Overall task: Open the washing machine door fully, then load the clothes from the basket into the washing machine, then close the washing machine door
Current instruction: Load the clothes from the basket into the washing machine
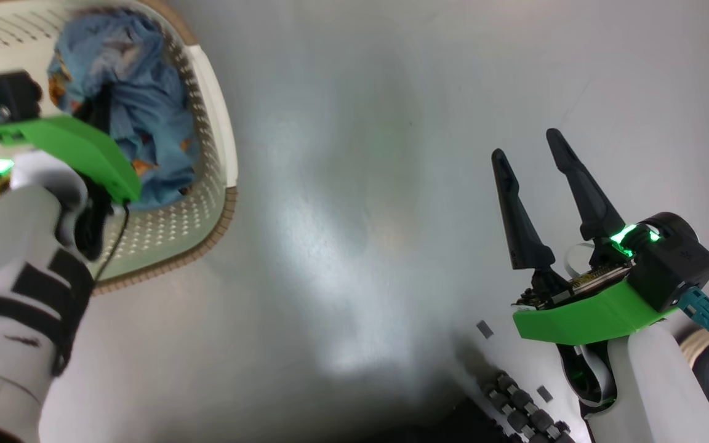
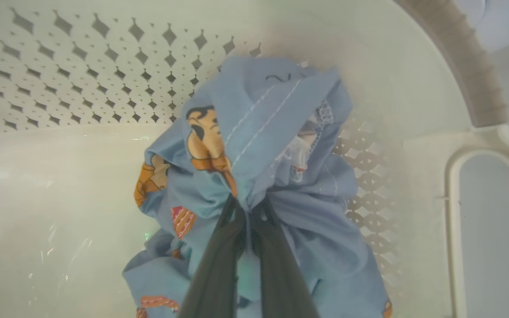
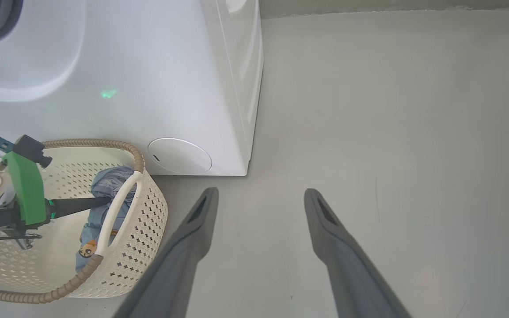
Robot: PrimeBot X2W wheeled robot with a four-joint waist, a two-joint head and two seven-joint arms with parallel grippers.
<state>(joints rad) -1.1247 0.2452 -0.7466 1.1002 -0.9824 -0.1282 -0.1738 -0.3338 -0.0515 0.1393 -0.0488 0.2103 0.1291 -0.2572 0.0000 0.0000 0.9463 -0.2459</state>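
The left hand (image 2: 248, 211) reaches down inside the basket (image 2: 82, 66), its fingers pinched shut on a gathered fold of the clothes (image 2: 272, 132). The rest of the blue heap lies loose around and below the grip. The right hand (image 1: 527, 143) hangs open and empty above the floor (image 3: 391, 110). The basket stands on the floor just beside the washer (image 3: 148, 66).

The hold looks thin, with only a bunch of fabric between the fingertips, so the cloth may slide out on the lift. Hanging ends could snag on the rim (image 2: 457, 57) or the handle (image 3: 117, 198) and tip or drag the light basket. If several pieces rise tangled together, one may fall to the floor before it reaches the drum.
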